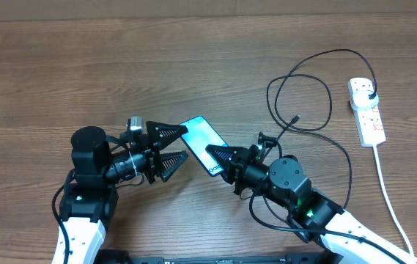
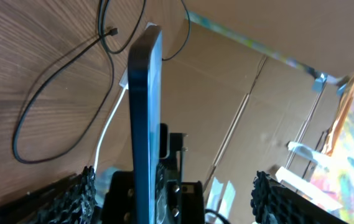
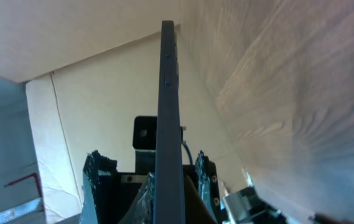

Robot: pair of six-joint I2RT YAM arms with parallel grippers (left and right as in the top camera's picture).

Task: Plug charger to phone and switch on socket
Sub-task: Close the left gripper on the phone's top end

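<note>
Mid-frame, the phone point(image 1: 202, 133) is pinched by the right gripper point(image 1: 217, 157) and bracketed by the spread left gripper point(image 1: 185, 144). A handover is judged underway; closing is called for next.

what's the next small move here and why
Probably close the left claw on the phone. Its jaws stand open either side of the phone's free end, while the right claw clamps the other end. That would free the right one to fetch the charger.
</note>
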